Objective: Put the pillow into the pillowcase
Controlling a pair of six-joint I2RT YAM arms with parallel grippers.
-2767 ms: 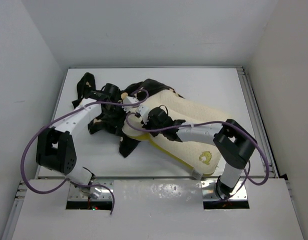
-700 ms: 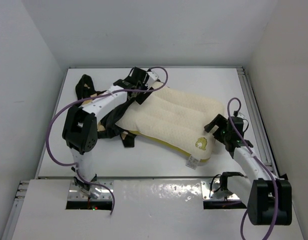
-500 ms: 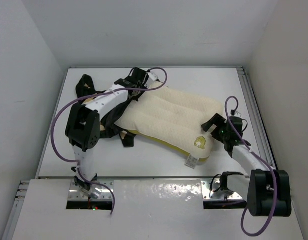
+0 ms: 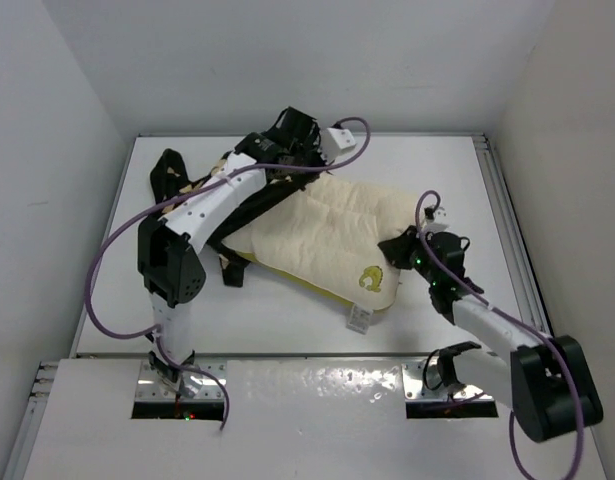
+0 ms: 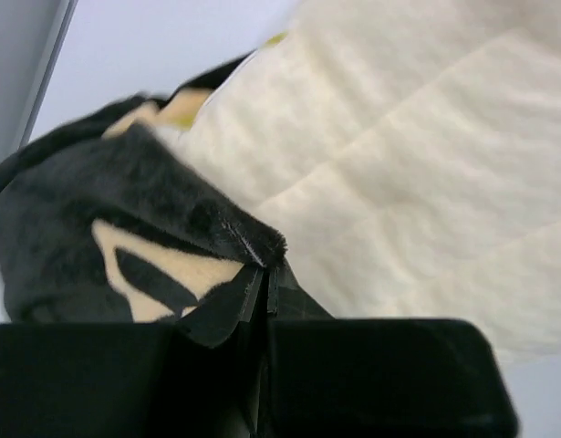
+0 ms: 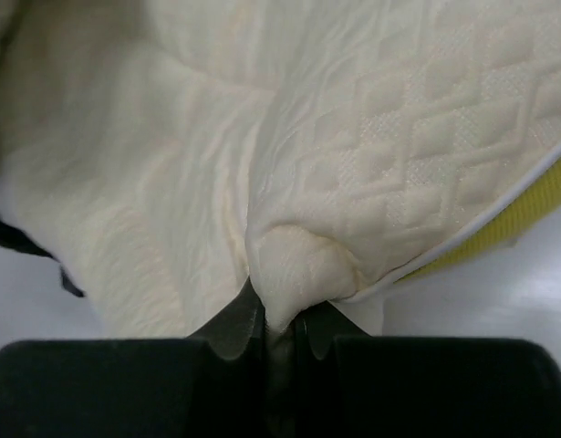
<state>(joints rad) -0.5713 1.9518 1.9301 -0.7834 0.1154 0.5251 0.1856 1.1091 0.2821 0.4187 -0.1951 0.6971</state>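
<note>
We've got both ends pinched
Left hand (image 5: 264,274) nips pillowcase (image 5: 107,196), right hand (image 6: 278,318) nips pillow (image 6: 371,155) corner; pillow's length points leftward toward it

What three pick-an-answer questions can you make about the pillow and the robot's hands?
1. On which side of the pillow is the pillowcase?
A) robot's right B) robot's left C) it is missing
2. What colour is the pillow's side band?
A) red B) blue C) yellow
3. What is the right hand doing?
A) pinching the pillow B) hanging open C) holding the pillowcase

Answers:
1 B: the top view shows the black fabric on the pillow's left.
2 C: the right wrist view shows a yellow strip.
3 A: it is shut on a cream fold.
</note>
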